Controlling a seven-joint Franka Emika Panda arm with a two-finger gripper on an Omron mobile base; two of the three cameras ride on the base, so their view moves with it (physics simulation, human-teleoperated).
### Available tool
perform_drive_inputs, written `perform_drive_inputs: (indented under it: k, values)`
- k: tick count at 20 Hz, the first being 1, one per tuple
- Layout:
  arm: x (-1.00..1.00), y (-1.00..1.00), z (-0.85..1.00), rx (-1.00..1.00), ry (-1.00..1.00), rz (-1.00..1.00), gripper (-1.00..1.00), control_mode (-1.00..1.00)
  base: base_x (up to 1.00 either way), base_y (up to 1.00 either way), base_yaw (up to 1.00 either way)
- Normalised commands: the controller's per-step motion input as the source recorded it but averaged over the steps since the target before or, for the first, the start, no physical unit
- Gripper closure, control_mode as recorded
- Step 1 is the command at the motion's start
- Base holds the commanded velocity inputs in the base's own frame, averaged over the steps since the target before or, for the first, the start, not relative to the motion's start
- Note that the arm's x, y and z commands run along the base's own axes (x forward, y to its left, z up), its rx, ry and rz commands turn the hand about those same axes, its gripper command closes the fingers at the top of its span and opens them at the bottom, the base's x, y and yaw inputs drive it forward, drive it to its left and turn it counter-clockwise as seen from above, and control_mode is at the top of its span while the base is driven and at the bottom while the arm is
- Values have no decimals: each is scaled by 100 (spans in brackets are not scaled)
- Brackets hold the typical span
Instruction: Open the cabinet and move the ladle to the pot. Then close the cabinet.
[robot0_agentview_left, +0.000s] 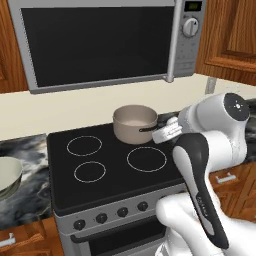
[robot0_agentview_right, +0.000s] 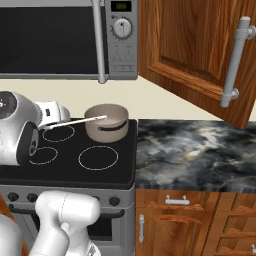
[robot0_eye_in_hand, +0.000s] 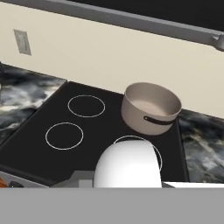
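The small round grey metal pot (robot0_agentview_left: 135, 123) with pale beige inside stands on the rear right ring of the black glass stovetop (robot0_agentview_left: 112, 170), its short dark handle pointing toward the front right. In the hand view the pot (robot0_eye_in_hand: 151, 108) sits upright, with no other thing inside that I can make out.

My pincer (robot0_agentview_right: 56, 120) is at the pot's side, over the stovetop. A thin pale ladle shaft (robot0_agentview_right: 80, 120) sticks out from it to the right, in front of the pot; its bowl end is at my pincer, not yet at the pot. In the left base view my pincer (robot0_agentview_left: 167, 131) is just beside the pot handle. My fingers are too small and hidden to judge; I cannot tell if they are apart or clamped on the shaft.

The reddish-brown wooden cabinet door (robot0_agentview_right: 200, 55) with its long grey bar handle (robot0_agentview_right: 235, 62) stands swung open above the dark marbled counter (robot0_agentview_right: 195, 150). A silver microwave (robot0_agentview_left: 100, 42) hangs above the stove. A pale bowl (robot0_agentview_left: 7, 177) sits on the counter left of the stove.
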Motion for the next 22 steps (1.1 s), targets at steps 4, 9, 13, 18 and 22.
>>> perform_drive_inputs:
  k: [4,9,13,18,22]
  values:
    - [63,0,-39,0,0,-7,100,-100,0,0,0]
    - [51,4,-41,-2,0,-10,100,-100,0,0,0]
    - [52,3,-37,-1,0,-11,100,-100,0,0,0]
    - [40,0,-6,0,4,-8,100,-100,0,0,0]
    - [45,0,0,0,15,-7,100,-100,0,0,0]
